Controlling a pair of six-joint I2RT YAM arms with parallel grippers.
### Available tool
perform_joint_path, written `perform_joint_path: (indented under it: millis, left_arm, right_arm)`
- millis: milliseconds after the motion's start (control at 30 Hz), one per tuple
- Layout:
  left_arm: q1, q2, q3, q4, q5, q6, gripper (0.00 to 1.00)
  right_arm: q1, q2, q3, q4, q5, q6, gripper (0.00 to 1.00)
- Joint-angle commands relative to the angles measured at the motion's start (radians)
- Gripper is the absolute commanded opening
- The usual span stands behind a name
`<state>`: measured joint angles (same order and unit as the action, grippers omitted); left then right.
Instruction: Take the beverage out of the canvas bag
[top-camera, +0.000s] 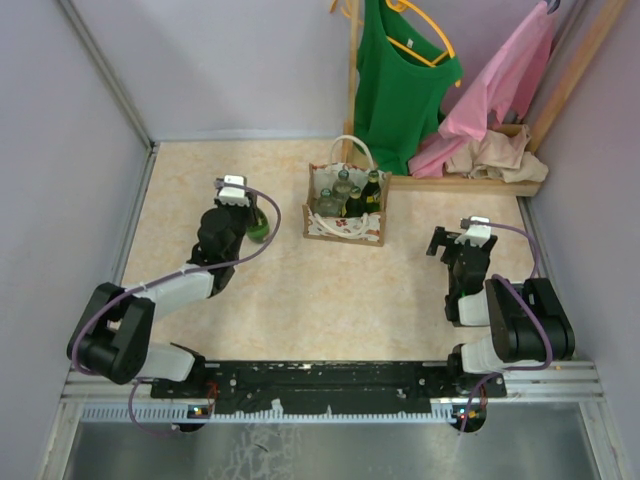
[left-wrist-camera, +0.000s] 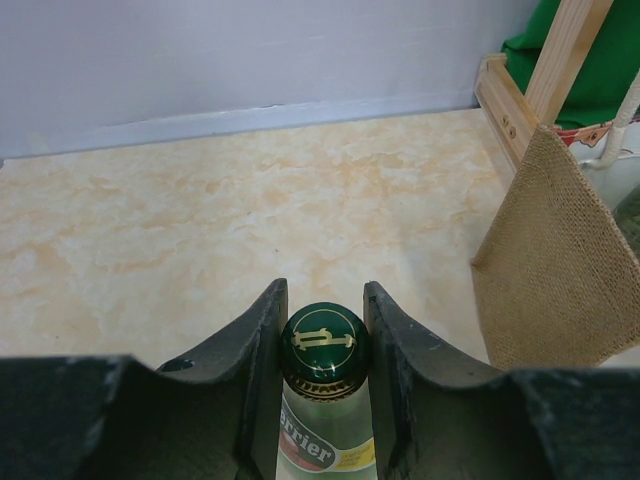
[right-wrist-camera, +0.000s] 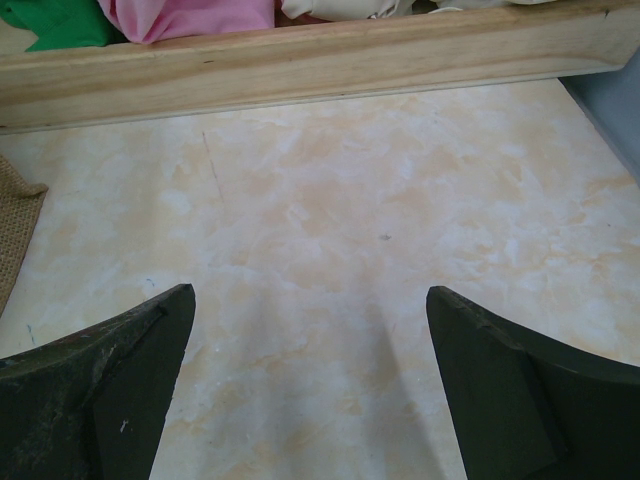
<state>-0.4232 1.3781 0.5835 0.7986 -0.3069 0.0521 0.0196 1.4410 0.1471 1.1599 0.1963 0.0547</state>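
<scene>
The canvas bag (top-camera: 345, 228) stands at mid-table with white loop handles and a red-and-dark print; several bottles (top-camera: 352, 195) stand inside it. Its burlap side (left-wrist-camera: 560, 270) shows at the right of the left wrist view. My left gripper (top-camera: 247, 212) is left of the bag, shut on a green Perrier bottle (left-wrist-camera: 325, 400) at the neck; its green cap (left-wrist-camera: 323, 342) sits between the fingers. The bottle (top-camera: 259, 226) is outside the bag. My right gripper (top-camera: 452, 243) is open and empty over bare table, right of the bag.
A wooden rack base (top-camera: 465, 183) lies at the back right, with a green top (top-camera: 400, 85), a pink garment (top-camera: 495, 85) and a beige cloth heap (top-camera: 495, 155). Its wooden rail (right-wrist-camera: 300, 60) fills the top of the right wrist view. Walls enclose the table.
</scene>
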Motion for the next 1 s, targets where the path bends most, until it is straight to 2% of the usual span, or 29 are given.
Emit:
perform_joint_path:
  millis: [0, 167, 233, 267, 333, 367, 433, 600, 700, 833, 900, 967]
  left_arm:
    - [0.003, -0.042, -0.03, 0.263, 0.019, 0.003, 0.04]
    - [0.003, -0.022, -0.063, 0.315, 0.023, 0.006, 0.12]
    - [0.004, -0.013, -0.066, 0.317, 0.032, 0.007, 0.18]
    - [0.003, -0.009, -0.067, 0.315, 0.033, 0.005, 0.23]
    - [0.003, -0.004, -0.066, 0.311, 0.035, 0.0, 0.51]
    - [0.003, -0.004, -0.065, 0.307, 0.038, -0.003, 0.59]
    - [0.003, -0.004, -0.055, 0.297, 0.041, -0.001, 0.67]
    - [0.003, -0.017, 0.01, 0.247, 0.065, 0.019, 0.76]
    - [0.003, -0.04, 0.075, 0.169, 0.099, 0.024, 0.77]
    - [0.002, -0.049, 0.217, -0.006, 0.217, -0.01, 0.78]
    - [0.001, -0.031, 0.313, -0.112, 0.285, -0.04, 0.86]
    - [-0.007, 0.009, 0.412, -0.219, 0.362, -0.055, 0.88]
  right_arm:
    - [0.009, 0.002, 0.034, 0.055, 0.005, -0.012, 0.99]
    - [0.008, 0.003, 0.033, 0.055, 0.005, -0.012, 0.99]
    - [0.009, 0.002, 0.034, 0.055, 0.005, -0.013, 0.99]
    - [0.009, 0.002, 0.034, 0.056, 0.006, -0.012, 0.99]
    - [0.009, 0.002, 0.034, 0.056, 0.005, -0.012, 0.99]
    - [0.009, 0.002, 0.034, 0.055, 0.005, -0.012, 0.99]
    - [0.009, 0.002, 0.034, 0.055, 0.005, -0.013, 0.99]
    - [0.009, 0.002, 0.034, 0.055, 0.005, -0.012, 0.99]
    - [0.009, 0.002, 0.033, 0.056, 0.006, -0.013, 0.99]
    - [0.008, 0.002, 0.034, 0.055, 0.005, -0.012, 0.99]
    - [0.009, 0.002, 0.034, 0.055, 0.005, -0.012, 0.99]
    - [0.009, 0.002, 0.034, 0.056, 0.005, -0.013, 0.99]
